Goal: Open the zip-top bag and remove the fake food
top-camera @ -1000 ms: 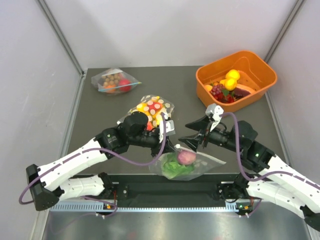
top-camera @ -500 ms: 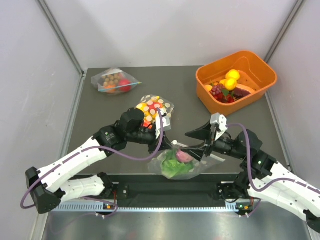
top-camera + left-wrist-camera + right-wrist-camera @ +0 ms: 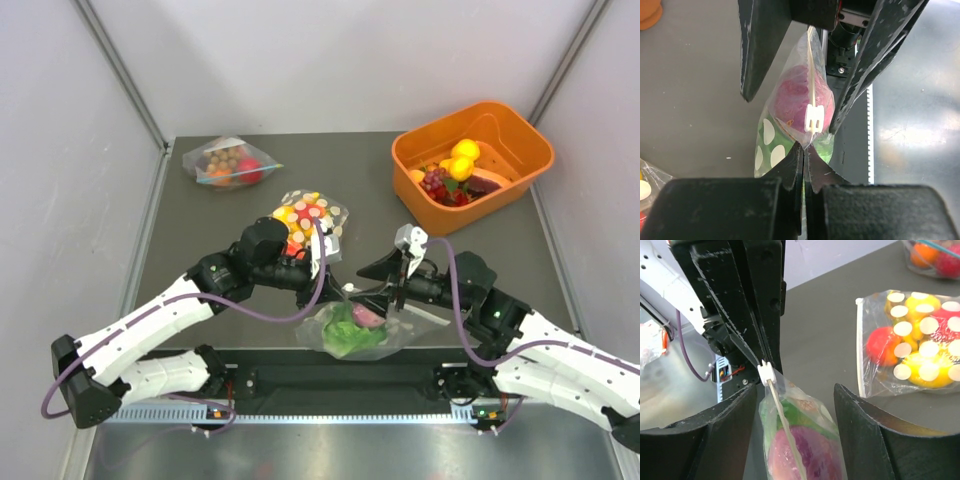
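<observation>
The left gripper (image 3: 803, 161) pinches the zip-top bag (image 3: 352, 336) holding two fake food pieces (image 3: 799, 99). The right gripper (image 3: 796, 412) straddles it, fingers spread.

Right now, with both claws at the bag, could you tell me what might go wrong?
The left claw pinches only a thin edge of the zip-top bag, so a tug on the white slider may pull it free. The right claw stands open astride the zip; closing there might clamp film and the purple piece, not the slider.

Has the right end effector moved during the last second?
Yes. The right end effector moved left, away from the orange bin, toward the zip-top bag.
</observation>
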You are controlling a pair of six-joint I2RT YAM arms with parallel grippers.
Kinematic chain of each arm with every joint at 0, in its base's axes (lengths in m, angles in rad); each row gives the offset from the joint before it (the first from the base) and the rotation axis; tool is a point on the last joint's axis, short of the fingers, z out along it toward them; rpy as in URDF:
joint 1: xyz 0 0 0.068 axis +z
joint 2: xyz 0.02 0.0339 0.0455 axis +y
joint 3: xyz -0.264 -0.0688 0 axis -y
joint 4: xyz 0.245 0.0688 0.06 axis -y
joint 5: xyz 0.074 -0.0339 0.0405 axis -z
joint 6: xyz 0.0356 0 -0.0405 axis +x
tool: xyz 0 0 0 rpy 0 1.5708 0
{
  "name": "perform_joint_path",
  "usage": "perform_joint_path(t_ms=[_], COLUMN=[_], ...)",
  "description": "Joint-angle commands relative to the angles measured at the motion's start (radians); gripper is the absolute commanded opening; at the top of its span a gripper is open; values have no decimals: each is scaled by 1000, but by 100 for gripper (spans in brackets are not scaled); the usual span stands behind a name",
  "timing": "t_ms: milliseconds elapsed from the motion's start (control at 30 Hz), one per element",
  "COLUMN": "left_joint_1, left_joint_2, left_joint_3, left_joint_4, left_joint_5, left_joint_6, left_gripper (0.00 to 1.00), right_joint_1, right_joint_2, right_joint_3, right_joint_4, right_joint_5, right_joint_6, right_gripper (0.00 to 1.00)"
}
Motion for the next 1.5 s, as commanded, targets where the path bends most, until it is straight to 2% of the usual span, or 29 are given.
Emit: perform_joint_path(t_ms=[0,667,733,933,967,1067,1133,1233,1267,1400,1467], left_joint_1=[6,6,6,6,6,6,6,7,7,7,9], left_joint_2=[-25,-13,-16,-24,-27,-35,-53,-87,-94,-120,-113], left_joint_3=[-7,-5,-5,-10,-10,-10,-11,-15,-16,-27,-28], left_joint_4=[56,48,49,52,51,49,54,59,60,89,105], left_joint_5=[29,30,30,18,13,-5,-20,-31,-31,-11,5], left_joint_6=[4,10,10,9,7,14,14,17,15,1,-9], left_gripper=[0,0,0,0,0,0,1,23,37,51,54], right_joint_1=[21,43,43,44,44,44,46,46,44,44,46], right_joint_2=[13,64,67,74,73,65,58,51,53,58,56], right_joint_3=[47,70,78,89,89,87,87,93,95,103,103], right_joint_4=[81,141,128,101,99,93,88,76,73,73,75], right_joint_5=[-13,-28,-33,-39,-37,-20,-8,15,18,15,10], right_joint_6=[-19,-25,-29,-43,-46,-49,-54,-58,-58,-55,-54], right_gripper=[62,54,50,29,21,5,4,3,2,1,1])
